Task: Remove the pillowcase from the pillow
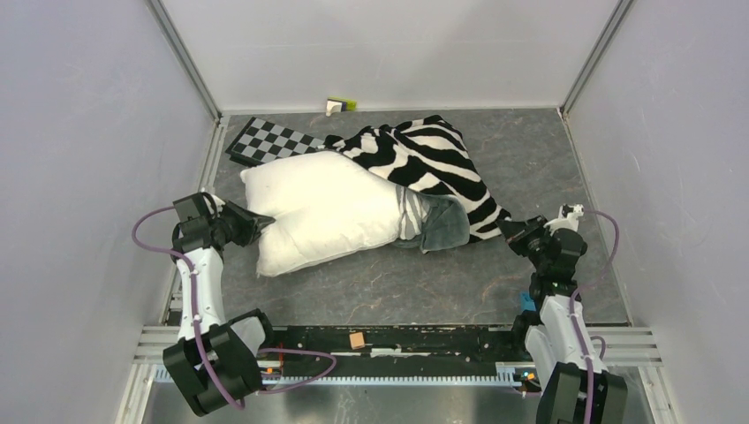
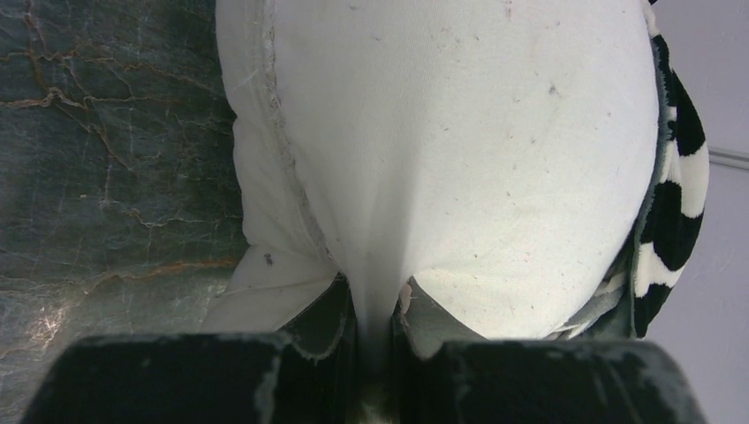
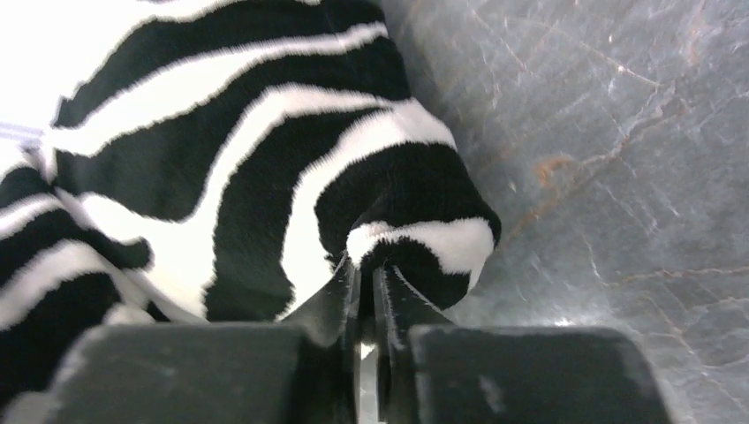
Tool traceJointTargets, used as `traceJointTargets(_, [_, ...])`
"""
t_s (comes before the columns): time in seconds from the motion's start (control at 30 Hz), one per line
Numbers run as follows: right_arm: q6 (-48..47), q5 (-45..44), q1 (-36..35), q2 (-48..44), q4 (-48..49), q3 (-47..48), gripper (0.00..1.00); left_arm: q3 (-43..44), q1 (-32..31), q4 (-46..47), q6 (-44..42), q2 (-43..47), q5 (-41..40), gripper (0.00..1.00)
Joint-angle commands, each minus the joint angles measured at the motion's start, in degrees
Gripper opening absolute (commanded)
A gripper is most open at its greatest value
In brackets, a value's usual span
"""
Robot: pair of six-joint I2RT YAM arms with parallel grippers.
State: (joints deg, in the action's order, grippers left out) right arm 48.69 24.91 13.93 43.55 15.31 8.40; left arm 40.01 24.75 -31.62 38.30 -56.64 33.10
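Note:
The white pillow (image 1: pixel 322 212) lies across the middle of the table, most of it bare. The zebra-striped pillowcase (image 1: pixel 433 163) covers only its right end and shows its grey inside (image 1: pixel 442 225) at the mouth. My left gripper (image 1: pixel 252 223) is shut on a pinch of the pillow's left edge; the wrist view shows the white cloth (image 2: pixel 459 132) squeezed between the jaws (image 2: pixel 375 309). My right gripper (image 1: pixel 512 230) is shut on the pillowcase's right corner, seen as striped fabric (image 3: pixel 265 159) nipped between the jaws (image 3: pixel 365 283).
A flat black-and-white checkerboard (image 1: pixel 269 141) lies at the back left, partly under the pillow. A small white and green object (image 1: pixel 340 105) sits at the back wall. White walls enclose the grey marbled table (image 1: pixel 548 150). A small orange block (image 1: pixel 357 339) rests on the front rail.

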Motion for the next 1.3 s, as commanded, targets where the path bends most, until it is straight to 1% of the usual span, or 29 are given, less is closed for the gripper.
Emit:
traceJointTargets(0.0, [-4.75,-9.33,0.42,-0.81,3.45,5.51,0.0,0.84,1.35,4.5,-0.73,1.89,-2.06,0.02])
traceJointTargets(0.07, [-8.32,-14.08,0.83,0.82,-0.7,10.78,0.0,1.04,1.96,3.67,-1.12,2.51,-3.34,0.02])
traceJointTargets(0.13, [-10.86,-19.29,1.66,1.52,-7.06,15.93,0.0,1.35,3.4,2.35,-1.41,4.08,-5.24,0.02])
traceJointTargets(0.2, [-12.33,-26.21,3.04,0.67,-12.06,19.56,0.0,2.1,4.36,0.6,-1.67,5.65,-8.2,0.02])
traceJointTargets(0.27, [-13.07,-33.67,4.44,-1.17,-15.01,22.56,0.0,2.97,5.09,-1.23,-1.87,7.1,-11.65,0.02])
traceJointTargets(0.3, [-13.28,-37.11,4.8,-1.99,-17.39,23.87,0.0,4.07,5.87,-2.54,-2.27,8.55,-13.57,0.02])
traceJointTargets(0.43, [-13.73,-52.02,5.74,-4.74,-23.61,29.27,0.0,7.34,6.44,-5.38,-1.38,18.21,-27.17,0.02])
traceJointTargets(0.5, [-12.61,-57.07,6.09,-5.7,-25.63,30.48,0.0,7.01,6.45,-4.77,0.89,19.88,-30.58,0.02])
traceJointTargets(0.6, [-10.17,-64.44,6.52,-7.11,-27.35,30.8,0.0,7.01,6.5,-3.75,2.63,16.79,-31.27,0.02])
traceJointTargets(0.7, [-8.65,-72.52,6.9,-7.98,-29.69,32.08,0.0,10.87,6.77,-7.16,3.08,11.52,-33.66,0.02])
traceJointTargets(0.8, [-7.87,-74.15,6.92,-8.29,-29.95,32.56,0.0,12.71,6.84,-7.9,4.57,9.89,-37.72,0.02])
traceJointTargets(0.87, [-9.26,-70.89,6.95,-7.39,-27.84,32.2,0.0,12.97,6.89,-6.96,5.42,9.84,-38.36,0.02])
traceJointTargets(0.9, [-9.99,-68.44,6.92,-6.48,-27.14,32.35,0.0,13.19,6.83,-6.43,5.55,9.69,-37.28,0.02])
traceJointTargets(0.93, [-12.46,-63.32,6.9,-5.48,-25.3,32.46,0.0,13.33,6.8,-5.67,5.48,9.46,-35.49,0.03])
traceJointTargets(0.97, [-16.53,-56.69,6.94,-4.7,-22.33,32.19,0.02,13.32,6.79,-3.87,4.8,9.28,-31.12,0.05])
traceJointTargets(1.0, [-18.89,-48.25,6.9,-3.83,-19.38,31.84,0.08,13.03,6.72,-1.89,3.87,9.08,-26.25,0.15])
traceJointTargets(1.03, [-19.99,-40.18,6.92,-2.96,-17.43,31.57,0.17,13.34,6.48,-1.37,3.62,8.72,-22.29,0.33])
traceJointTargets(1.07, [-20.82,-33.0,6.9,-2.35,-15.1,31.07,0.36,13.99,5.81,-1.84,3.58,8.42,-19.98,0.58])
traceJointTargets(1.1, [-21.2,-25.66,6.9,-1.65,-12.57,30.68,0.56,15.01,4.82,-2.97,3.13,8.35,-19.26,0.91])
traceJointTargets(1.13, [-20.95,-19.33,6.83,-0.96,-11.39,30.54,0.78,16.52,2.97,-4.51,2.28,8.51,-19.97,1.0])
traceJointTargets(1.17, [-20.47,-13.03,6.89,-0.15,-10.39,30.68,0.91,17.85,0.65,-6.1,1.42,8.96,-21.95,1.0])
traceJointTargets(1.2, [-19.83,-7.6,6.8,0.48,-9.29,30.78,0.97,19.27,-2.0,-7.2,0.53,9.5,-23.54,1.0])
traceJointTargets(1.27, [-19.58,-1.49,6.18,1.87,-9.08,32.16,0.98,21.06,-7.99,-7.99,-0.54,10.8,-26.33,1.0])
